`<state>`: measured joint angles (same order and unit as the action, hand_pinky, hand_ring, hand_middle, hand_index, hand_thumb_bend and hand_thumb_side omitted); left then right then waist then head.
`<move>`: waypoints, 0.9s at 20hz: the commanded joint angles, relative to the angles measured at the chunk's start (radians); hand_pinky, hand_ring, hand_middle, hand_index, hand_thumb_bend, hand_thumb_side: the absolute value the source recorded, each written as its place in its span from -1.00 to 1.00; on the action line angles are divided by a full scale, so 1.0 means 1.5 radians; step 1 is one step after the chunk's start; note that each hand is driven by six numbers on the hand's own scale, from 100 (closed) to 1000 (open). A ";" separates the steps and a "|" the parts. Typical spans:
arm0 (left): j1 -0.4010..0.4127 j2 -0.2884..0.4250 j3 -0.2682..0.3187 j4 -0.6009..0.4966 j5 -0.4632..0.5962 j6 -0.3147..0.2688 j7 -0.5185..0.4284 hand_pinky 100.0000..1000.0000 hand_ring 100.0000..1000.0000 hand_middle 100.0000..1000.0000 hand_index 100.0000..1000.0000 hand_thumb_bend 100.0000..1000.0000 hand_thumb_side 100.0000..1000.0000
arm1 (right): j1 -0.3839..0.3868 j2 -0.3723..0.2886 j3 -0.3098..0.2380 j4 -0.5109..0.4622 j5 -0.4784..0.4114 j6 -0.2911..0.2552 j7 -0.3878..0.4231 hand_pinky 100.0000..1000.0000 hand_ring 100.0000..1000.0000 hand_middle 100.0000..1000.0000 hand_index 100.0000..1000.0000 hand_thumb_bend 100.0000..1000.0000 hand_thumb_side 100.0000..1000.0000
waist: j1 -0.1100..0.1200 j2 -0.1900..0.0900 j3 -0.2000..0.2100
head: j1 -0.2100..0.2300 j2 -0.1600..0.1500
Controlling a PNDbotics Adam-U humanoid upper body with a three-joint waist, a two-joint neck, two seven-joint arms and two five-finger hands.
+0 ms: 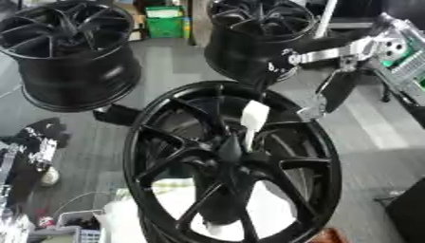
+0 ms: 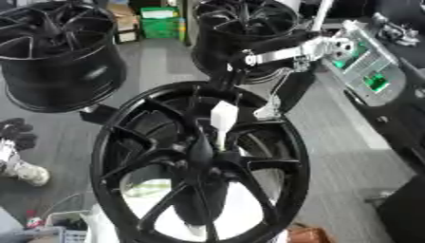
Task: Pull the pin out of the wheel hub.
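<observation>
A large black wheel hub [image 1: 166, 156] stands tilted toward me and fills the middle of both views. A white pin [image 1: 253, 118] sticks up out of its centre boss, wide at the top and narrowing downwards. My right arm comes in from the upper right, silver along its length. The black right hand [image 1: 278, 64] hangs over the hub's top rim, a little above and to the right of the pin's top. Its dark fingers merge with the dark wheel behind. A black and silver part of the arm [image 1: 328, 95] hangs beside the rim's upper right. The left hand shows at the left edge.
Two more black wheels stand behind, one at the back left [image 1: 66, 52] and one at the back centre [image 1: 249, 23]. A green box [image 1: 166, 21] sits between them. A silver device with green lights sits at the upper right. Bins lie at the lower left.
</observation>
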<state>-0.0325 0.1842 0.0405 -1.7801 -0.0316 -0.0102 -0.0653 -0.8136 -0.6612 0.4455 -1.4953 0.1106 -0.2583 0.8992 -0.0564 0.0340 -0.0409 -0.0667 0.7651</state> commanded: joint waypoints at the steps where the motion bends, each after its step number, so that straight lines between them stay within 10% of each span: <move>1: -0.004 0.010 0.000 -0.011 0.003 -0.001 -0.006 0.45 0.34 0.28 0.53 -0.72 0.11 | -0.018 -0.001 0.000 0.014 0.023 -0.011 0.005 0.59 0.60 0.62 0.88 -0.58 -0.48 | 0.002 -0.006 0.001 | -0.003 0.003; 18: -0.004 0.008 -0.004 -0.011 0.004 0.000 -0.008 0.45 0.34 0.28 0.53 -0.73 0.11 | -0.031 0.042 0.014 0.072 0.118 -0.046 0.005 0.52 0.42 0.63 0.88 -0.49 -0.33 | 0.000 -0.005 0.007 | -0.006 0.003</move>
<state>-0.0309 0.1841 0.0361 -1.7801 -0.0277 -0.0106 -0.0746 -0.8360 -0.5889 0.4750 -1.3921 0.2748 -0.2937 0.8803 -0.0579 0.0349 -0.0306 -0.0734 0.7651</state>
